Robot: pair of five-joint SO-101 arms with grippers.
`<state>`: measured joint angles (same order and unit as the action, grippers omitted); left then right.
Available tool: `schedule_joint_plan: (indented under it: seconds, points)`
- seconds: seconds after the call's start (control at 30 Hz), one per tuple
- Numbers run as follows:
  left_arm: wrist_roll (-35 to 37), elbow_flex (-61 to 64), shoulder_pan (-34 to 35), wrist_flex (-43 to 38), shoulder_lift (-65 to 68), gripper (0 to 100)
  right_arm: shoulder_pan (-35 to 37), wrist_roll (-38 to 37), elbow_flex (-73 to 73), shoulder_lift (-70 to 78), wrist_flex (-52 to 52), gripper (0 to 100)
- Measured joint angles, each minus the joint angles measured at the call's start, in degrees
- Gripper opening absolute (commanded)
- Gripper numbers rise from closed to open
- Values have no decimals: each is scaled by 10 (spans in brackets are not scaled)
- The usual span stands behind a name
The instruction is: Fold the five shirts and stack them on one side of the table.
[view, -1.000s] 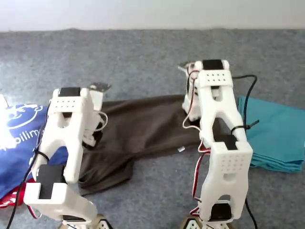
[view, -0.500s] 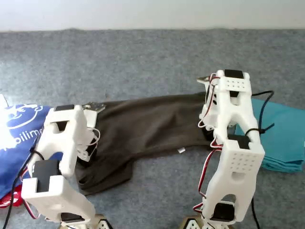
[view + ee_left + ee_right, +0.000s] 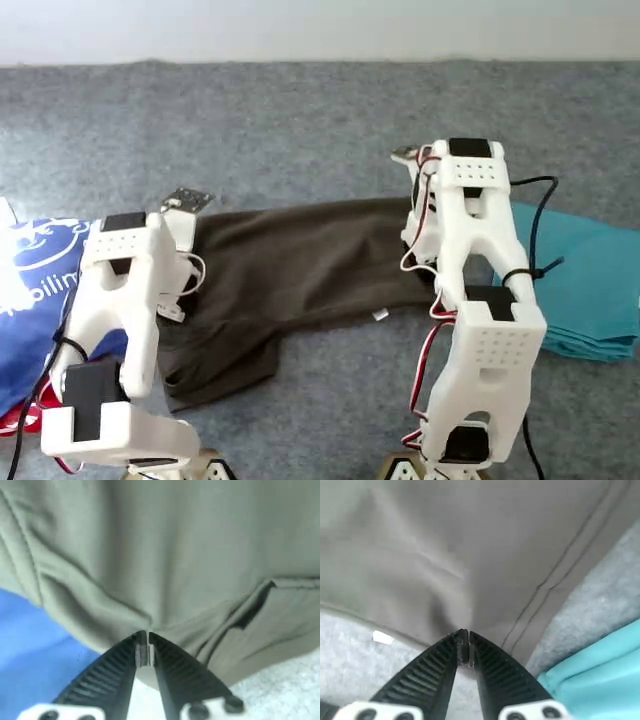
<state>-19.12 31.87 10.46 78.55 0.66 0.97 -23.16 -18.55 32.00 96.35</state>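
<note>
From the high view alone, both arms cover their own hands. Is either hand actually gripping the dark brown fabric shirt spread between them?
Observer: Yes. The left hand is shut on the dark brown fabric shirt, pinching a small fold that creases toward its fingertips.
Reviewer: And the other arm?
Observer: The right hand is shut as well, on the shirt's edge, close to a stitched seam.
</note>
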Motion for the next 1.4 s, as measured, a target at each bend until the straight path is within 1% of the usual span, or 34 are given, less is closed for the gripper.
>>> schedule_joint_plan:
  seconds: [0.2, 0.43, 0.5, 0.63, 0.73, 0.87, 1.03, 1.2, 1.27, 1.4]
  points:
    - [0, 29, 4, -76, 43, 14, -10, 0, 0, 33, -43, 9]
    - [0, 5, 44, -81, 69, 14, -58, 0, 0, 42, -66, 9]
    - [0, -7, 55, -71, 72, 14, -63, 1, 0, 42, -66, 9]
    - [0, -40, 58, -27, 78, 14, -58, 0, 0, 33, -50, 9]
    - [0, -58, 45, 5, 78, 14, -45, 1, 0, 4, -43, 9]
    - [14, -59, 4, 34, 18, 14, -6, 0, 0, -45, -27, 9]
    - [28, -59, -54, 72, -116, 15, 36, 0, 0, -99, 0, 9]
    - [46, -59, -60, 98, -215, 15, 68, 0, 0, -135, 31, 9]
    - [46, -59, -33, 98, -224, 15, 82, 0, 0, -145, 34, 9]
    - [45, -51, 56, 75, -227, 15, 94, 0, 0, -163, 37, 9]
